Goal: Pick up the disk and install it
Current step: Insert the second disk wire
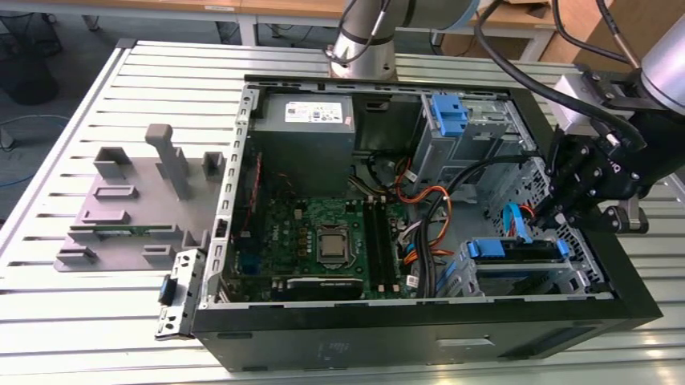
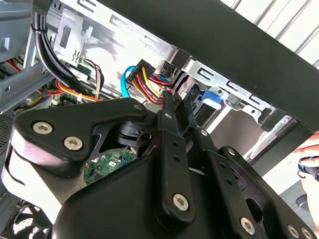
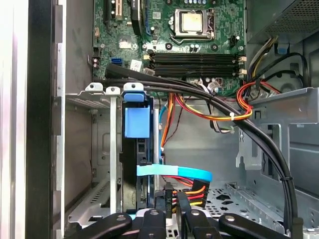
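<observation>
Slatted metal bench [image 1: 86, 96] holds an open computer case [image 1: 428, 321]. Gripper [image 1: 557, 212] hangs inside at the exterior view's right, by the drive cage [image 1: 514, 269]. Disk [image 3: 142, 164] sits edge-on in that bay, blue carrier tab [image 3: 136, 122] outward, cables plugged in, so probably seated. Finger state: cannot tell. Grey stand [image 1: 134, 204] on the left.

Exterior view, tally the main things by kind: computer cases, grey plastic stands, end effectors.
Computer case: 1
Grey plastic stand: 1
End effector: 1
Total: 3
</observation>
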`<state>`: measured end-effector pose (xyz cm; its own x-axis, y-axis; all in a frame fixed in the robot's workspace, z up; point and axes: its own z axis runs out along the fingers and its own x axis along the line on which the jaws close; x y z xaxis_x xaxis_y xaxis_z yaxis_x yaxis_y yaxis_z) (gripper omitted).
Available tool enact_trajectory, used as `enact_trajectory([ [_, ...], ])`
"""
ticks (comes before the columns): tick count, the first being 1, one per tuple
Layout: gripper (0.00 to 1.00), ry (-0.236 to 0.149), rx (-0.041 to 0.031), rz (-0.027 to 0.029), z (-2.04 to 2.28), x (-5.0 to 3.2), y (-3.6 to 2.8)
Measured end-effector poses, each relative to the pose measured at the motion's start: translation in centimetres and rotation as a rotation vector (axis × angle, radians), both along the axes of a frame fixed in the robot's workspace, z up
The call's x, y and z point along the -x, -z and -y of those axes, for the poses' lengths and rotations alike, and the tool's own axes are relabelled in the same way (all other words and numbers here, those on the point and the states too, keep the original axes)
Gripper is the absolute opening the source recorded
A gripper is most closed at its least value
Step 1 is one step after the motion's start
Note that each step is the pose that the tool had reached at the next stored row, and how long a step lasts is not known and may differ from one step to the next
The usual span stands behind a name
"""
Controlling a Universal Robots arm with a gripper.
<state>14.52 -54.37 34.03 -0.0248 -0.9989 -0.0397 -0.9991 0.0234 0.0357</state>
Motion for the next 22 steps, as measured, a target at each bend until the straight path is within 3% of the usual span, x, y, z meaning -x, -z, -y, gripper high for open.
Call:
enact_trajectory([
  [12,0.23,0.0,0.0003,0.0006,-0.01,0.01,-0.73],
  [22,0.23,0.0,0.0004,0.0009,-0.06,-0.34,-0.73],
])
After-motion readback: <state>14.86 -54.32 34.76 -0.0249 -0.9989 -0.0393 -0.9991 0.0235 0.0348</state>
